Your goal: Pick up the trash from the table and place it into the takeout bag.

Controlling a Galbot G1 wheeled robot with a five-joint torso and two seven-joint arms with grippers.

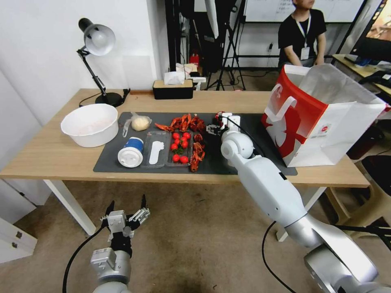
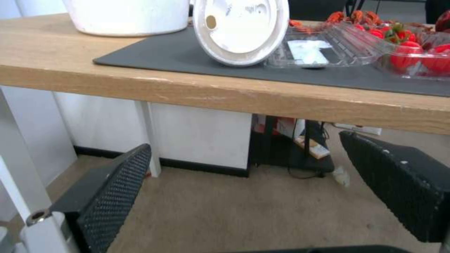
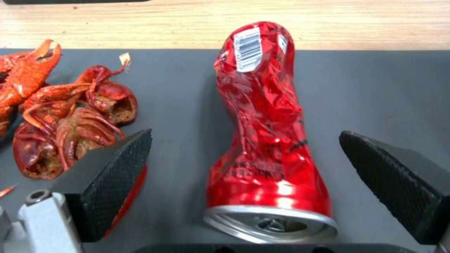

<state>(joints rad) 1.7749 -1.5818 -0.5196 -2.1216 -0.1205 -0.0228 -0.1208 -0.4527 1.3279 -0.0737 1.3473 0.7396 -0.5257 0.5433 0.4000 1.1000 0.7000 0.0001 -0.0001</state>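
1. My right tool (image 3: 244, 186) hung low over the dark mat (image 3: 384, 91) with its pads spread wide apart, one on each side of the crushed red can (image 3: 262, 140) and neither touching it. I judged the straddle deliberate: the can lay on its side, dented at the waist, so closing across that narrowed middle looked the surest hold.

2. The can sat near the mat's far edge, just beside a pile of red crayfish shells (image 3: 65, 119) — close enough that I thought the nearer pad could nudge a shell as it closed.

3. In the head view my right arm (image 1: 269, 183) reached across the counter (image 1: 49, 154), its wrist between the shells and the takeout bag (image 1: 321, 118). The bag stood upright at the counter's right end with its mouth open, so the carry from can to bag seemed short.

4. My left tool (image 1: 126, 215) waited below the counter's front edge, over the floor, fingers open and empty (idle, as far as I could judge).

5. The rest of the trash lay on the left part of the counter: the blue white-lidded cup (image 1: 131, 151) on its side on the mat, a clear tray (image 1: 157, 152) beside it, another tray of small tomatoes (image 1: 180, 147), the clear bag with a pale lump (image 1: 139, 122) behind them, and the white bowl (image 1: 90, 124) off the mat on bare wood.

6. Nothing appeared to have been lifted yet — the grasp on the can was still to be made.
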